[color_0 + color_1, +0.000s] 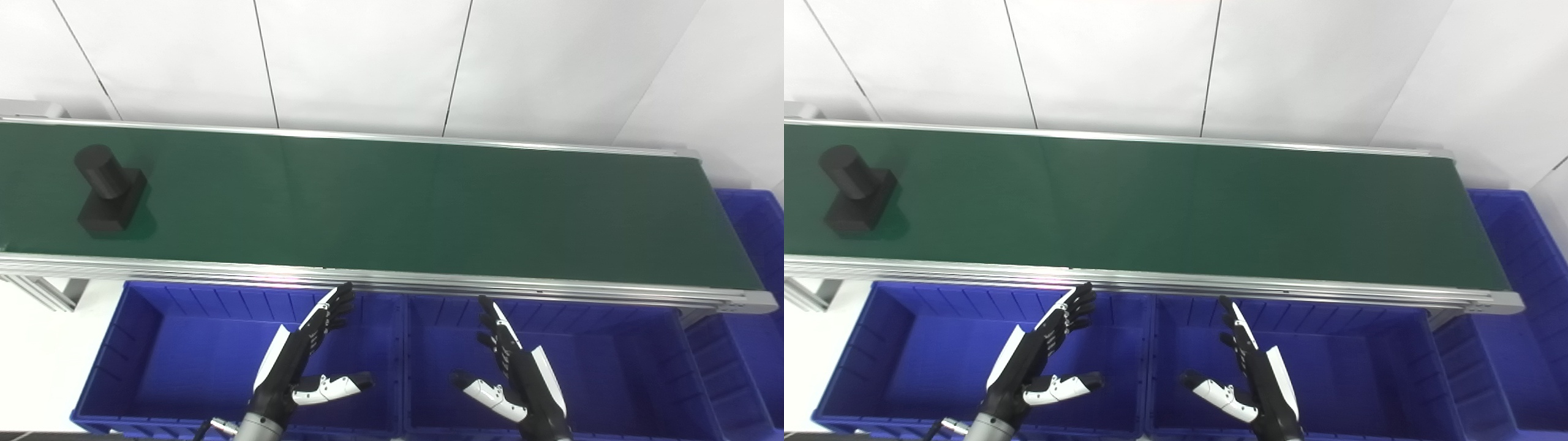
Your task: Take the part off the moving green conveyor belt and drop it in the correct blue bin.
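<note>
A black part (109,191), a short cylinder on a square block, stands on the green conveyor belt (392,208) at its far left end; it also shows in the right eye view (856,190). My left hand (300,361) is open and empty, hovering over the left blue bin (184,361), well right of and nearer than the part. My right hand (514,373) is open and empty over the middle blue bin (612,367). Both hands sit below the belt's near rail.
A third blue bin (753,257) stands past the belt's right end. The belt's aluminium near rail (392,278) runs between the hands and the belt. A white panelled wall stands behind the belt.
</note>
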`<state>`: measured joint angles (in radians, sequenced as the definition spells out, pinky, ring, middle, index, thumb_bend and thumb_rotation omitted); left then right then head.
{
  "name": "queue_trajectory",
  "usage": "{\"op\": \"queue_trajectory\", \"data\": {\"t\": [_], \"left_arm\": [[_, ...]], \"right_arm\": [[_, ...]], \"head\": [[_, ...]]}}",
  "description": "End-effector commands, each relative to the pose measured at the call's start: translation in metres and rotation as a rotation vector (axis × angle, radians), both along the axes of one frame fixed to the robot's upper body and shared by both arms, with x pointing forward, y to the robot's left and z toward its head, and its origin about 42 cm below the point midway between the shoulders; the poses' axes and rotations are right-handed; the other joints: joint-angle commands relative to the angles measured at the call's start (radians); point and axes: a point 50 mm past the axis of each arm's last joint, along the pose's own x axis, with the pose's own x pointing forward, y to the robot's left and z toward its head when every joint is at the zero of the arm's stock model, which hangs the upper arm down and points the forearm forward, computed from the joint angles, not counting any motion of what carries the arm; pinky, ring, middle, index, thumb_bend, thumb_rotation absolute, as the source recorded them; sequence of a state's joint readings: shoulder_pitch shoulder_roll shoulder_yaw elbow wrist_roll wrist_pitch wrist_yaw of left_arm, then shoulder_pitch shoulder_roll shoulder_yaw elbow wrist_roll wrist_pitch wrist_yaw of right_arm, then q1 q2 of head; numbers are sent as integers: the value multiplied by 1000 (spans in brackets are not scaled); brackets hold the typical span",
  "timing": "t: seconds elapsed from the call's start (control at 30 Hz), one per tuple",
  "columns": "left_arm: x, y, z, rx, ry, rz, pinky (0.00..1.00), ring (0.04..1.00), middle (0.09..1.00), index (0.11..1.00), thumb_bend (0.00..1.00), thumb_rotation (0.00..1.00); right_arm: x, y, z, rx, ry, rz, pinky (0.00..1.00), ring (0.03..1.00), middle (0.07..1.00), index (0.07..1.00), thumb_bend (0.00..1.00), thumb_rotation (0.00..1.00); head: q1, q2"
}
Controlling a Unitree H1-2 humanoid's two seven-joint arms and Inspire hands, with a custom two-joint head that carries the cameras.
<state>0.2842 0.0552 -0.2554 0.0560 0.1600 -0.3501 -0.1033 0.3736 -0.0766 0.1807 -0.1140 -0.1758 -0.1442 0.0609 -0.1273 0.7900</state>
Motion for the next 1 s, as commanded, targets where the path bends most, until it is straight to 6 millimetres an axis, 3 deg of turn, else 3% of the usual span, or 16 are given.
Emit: {"op": "queue_trajectory", "data": {"t": [0.0, 0.27, 0.5, 0.97], "left_arm": [[3, 0, 9, -29, -60, -7, 845, 886, 919, 923, 754, 478], [3, 8, 10, -24, -51, 4, 851, 887, 912, 919, 743, 480], [1, 7, 12, -44, -47, -1, 844, 893, 912, 922, 708, 418], [2, 2, 12, -36, -46, 9, 850, 885, 904, 909, 764, 461]], "right_arm": [[3, 4, 6, 12, -48, 0, 926, 979, 989, 977, 827, 576], [2, 12, 7, 5, -50, 5, 923, 966, 968, 981, 828, 589], [3, 12, 9, -3, -49, 6, 927, 966, 964, 988, 826, 620], [3, 8, 11, 1, -44, 5, 941, 975, 981, 986, 836, 605]], "head": [[1, 1], [-77, 7], [-23, 15], [-18, 15]]}}
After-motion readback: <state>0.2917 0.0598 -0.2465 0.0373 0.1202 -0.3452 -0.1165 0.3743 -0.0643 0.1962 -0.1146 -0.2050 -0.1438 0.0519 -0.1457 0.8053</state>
